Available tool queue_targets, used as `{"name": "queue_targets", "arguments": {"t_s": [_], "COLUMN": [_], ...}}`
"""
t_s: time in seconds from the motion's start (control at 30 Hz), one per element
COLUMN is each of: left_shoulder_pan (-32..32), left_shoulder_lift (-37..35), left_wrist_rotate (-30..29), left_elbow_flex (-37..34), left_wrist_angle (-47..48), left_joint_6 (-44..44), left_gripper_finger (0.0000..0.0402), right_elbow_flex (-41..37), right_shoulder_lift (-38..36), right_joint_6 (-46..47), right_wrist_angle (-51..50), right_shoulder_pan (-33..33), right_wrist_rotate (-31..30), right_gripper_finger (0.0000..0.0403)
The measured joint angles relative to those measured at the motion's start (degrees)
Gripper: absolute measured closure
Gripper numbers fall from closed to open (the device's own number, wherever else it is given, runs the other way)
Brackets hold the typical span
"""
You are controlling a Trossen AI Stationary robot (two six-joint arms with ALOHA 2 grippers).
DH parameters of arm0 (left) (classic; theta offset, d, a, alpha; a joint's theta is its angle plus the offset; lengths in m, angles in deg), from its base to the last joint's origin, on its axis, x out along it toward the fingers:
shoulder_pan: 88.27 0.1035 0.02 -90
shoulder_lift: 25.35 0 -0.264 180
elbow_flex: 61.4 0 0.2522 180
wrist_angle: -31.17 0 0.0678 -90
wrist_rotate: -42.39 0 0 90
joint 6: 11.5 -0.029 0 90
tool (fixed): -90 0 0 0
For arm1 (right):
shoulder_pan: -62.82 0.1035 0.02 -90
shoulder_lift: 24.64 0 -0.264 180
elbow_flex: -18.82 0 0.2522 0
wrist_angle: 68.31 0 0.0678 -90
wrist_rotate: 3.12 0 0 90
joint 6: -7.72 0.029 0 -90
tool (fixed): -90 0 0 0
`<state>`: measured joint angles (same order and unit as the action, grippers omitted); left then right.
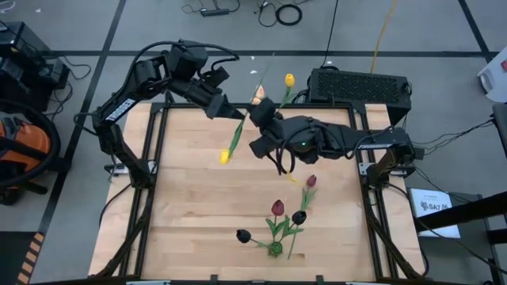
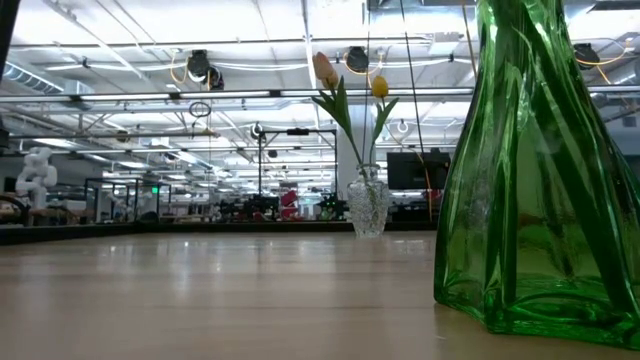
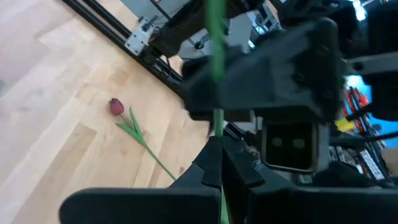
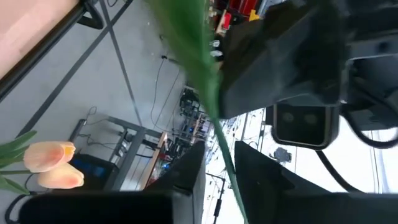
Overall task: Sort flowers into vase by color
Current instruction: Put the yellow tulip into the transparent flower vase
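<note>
Looking down, the left tool (image 1: pixel 238 115) is clenched on the yellow tulip (image 1: pixel 225 157) mid-stem above the surface (image 1: pixel 190 206), the right tool (image 1: pixel 255 113) beside it. Low: clear vase (image 2: pixel 368 205) at the far edge. Left wrist: the thin stem (image 3: pixel 216 74) looks light and bendy. Right wrist: fingers (image 4: pixel 186 171) stand apart around it, with little room between the arms

The left tool (image 1: pixel 236 113) is clamping shut, tip nearly meeting the right tool (image 1: pixel 255 115), whose fingers are standing apart.
</note>
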<state>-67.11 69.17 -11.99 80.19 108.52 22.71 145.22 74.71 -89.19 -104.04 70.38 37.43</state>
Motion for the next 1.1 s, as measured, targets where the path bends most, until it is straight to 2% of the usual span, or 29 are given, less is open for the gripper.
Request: {"name": "queue_targets", "arguments": {"t_s": [0.33,0.5,0.73,0.93,1.1], "left_shoulder_pan": [-1.1,-1.1,-1.0,-1.0,-1.1], "left_shoulder_lift": [0.0,0.0,0.0,0.0,0.0], "left_wrist_rotate": [0.4,0.4,-0.3,-2.6,-6.1], "left_elbow_flex": [0.0,0.0,0.0,0.0,-0.1], "left_wrist_angle": [0.0,0.0,-0.1,-0.1,-0.1], "left_joint_6": [0.0,0.0,0.0,-0.7,-4.8], "left_gripper_finger": [0.0402,0.0402,0.04,0.0375,0.0349], "right_elbow_flex": [0.0,0.0,0.0,0.0,0.0], "right_shoulder_lift": [0.0,0.0,0.0,0.0,0.0], "right_joint_6": [0.0,0.2,5.8,10.0,13.8], "right_wrist_angle": [-0.1,-0.6,-2.6,-4.6,-7.9], "right_shoulder_pan": [-0.1,0.0,0.0,-0.1,-0.1], "right_wrist_rotate": [0.0,0.0,0.2,0.3,0.0], "right_gripper_finger": [0.0357,0.0388,0.04,0.0401,0.0402]}}
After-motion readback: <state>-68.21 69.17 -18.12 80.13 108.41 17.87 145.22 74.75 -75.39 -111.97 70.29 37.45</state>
